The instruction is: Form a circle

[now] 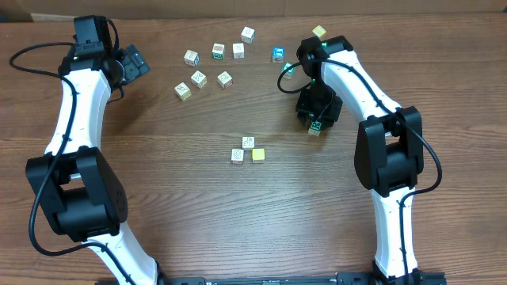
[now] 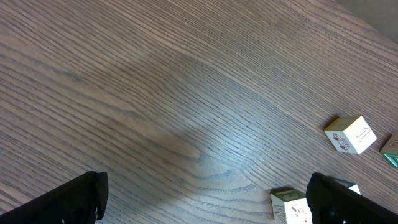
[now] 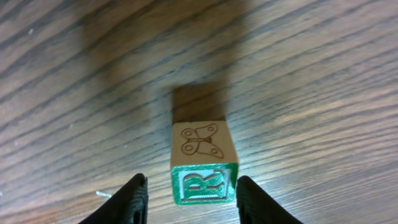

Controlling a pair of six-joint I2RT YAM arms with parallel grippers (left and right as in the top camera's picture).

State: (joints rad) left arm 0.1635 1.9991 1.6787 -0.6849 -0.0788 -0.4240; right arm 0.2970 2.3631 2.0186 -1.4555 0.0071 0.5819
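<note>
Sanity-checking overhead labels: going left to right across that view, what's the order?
left gripper → leftmost loose cube → three-cube clump → blue-marked cube → green-lettered cube

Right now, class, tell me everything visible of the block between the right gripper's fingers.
The block is a pale wooden cube. One face bears an outlined butterfly; the adjoining face, nearer the wrist camera, has a green frame and letter R. Its shadow falls on the wood-grain table beyond. It lies between the fingers of the right gripper, a gap beside one.
</note>
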